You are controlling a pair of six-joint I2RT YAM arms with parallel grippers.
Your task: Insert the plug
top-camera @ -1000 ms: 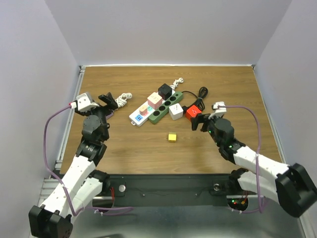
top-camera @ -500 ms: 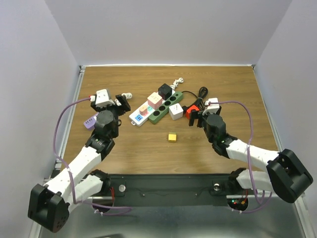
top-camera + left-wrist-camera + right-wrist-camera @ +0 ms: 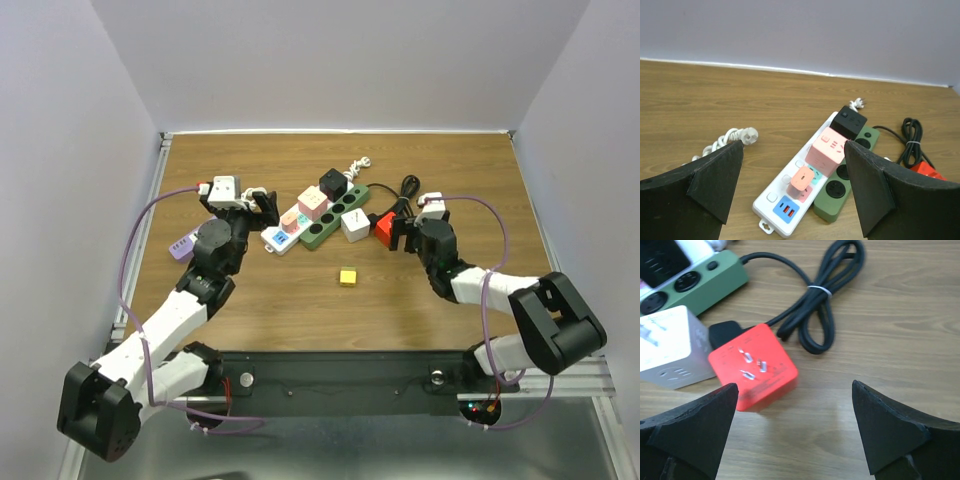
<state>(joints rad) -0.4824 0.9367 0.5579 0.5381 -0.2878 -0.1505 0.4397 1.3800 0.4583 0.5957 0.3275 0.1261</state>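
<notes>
A red plug [image 3: 752, 367] lies on the wooden table with its metal prongs facing up, next to a white cube adapter [image 3: 670, 347]. My right gripper [image 3: 794, 386] hangs open just right of the red plug [image 3: 383, 226], with nothing between its fingers. A white power strip [image 3: 777, 192] carries a black cube, a pink cube [image 3: 827, 150] and a small salmon adapter [image 3: 802, 182]. Beside it lies a green power strip [image 3: 840, 190] with empty sockets. My left gripper [image 3: 793, 145] is open above the white strip's near end [image 3: 280, 238], holding nothing.
A coiled black cord [image 3: 825, 295] lies behind the red plug. A white corded plug [image 3: 742, 135] rests at the left. A yellow cube [image 3: 347, 277] sits in front of the strips, and a purple item [image 3: 183, 243] lies near the left edge. Walls close in the table.
The left arm has swung right, from the white corded plug to the white strip. The right gripper has moved down, close to the red plug. Both stayed open.
</notes>
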